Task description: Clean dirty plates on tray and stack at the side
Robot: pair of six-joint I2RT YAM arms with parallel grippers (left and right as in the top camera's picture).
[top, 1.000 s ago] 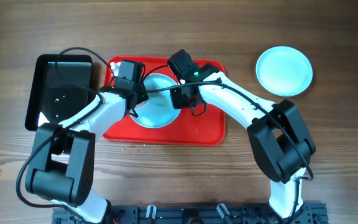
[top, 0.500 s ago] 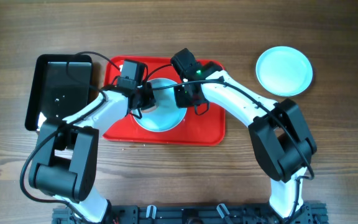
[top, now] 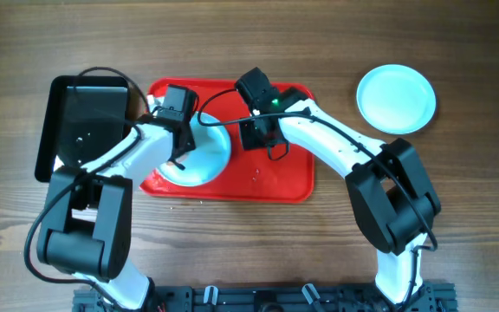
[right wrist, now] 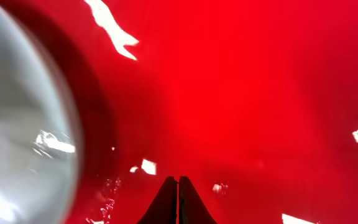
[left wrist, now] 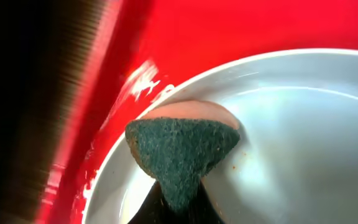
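Wooden surface (top: 475, 52) carries the red tray (top: 280, 178) near its middle. On the tray's left half, a plate (top: 210, 154) lies under the left end effector (left wrist: 179, 208), clamped on a green scouring sponge (left wrist: 182, 146) to scrub it. Alongside hovers the right end effector (right wrist: 178, 202), pinched closed and empty, likely to steady the plate.

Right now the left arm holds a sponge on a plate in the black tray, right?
No, the tray is wrong. The left gripper holds the sponge on the plate in the red tray, as the left wrist view shows.
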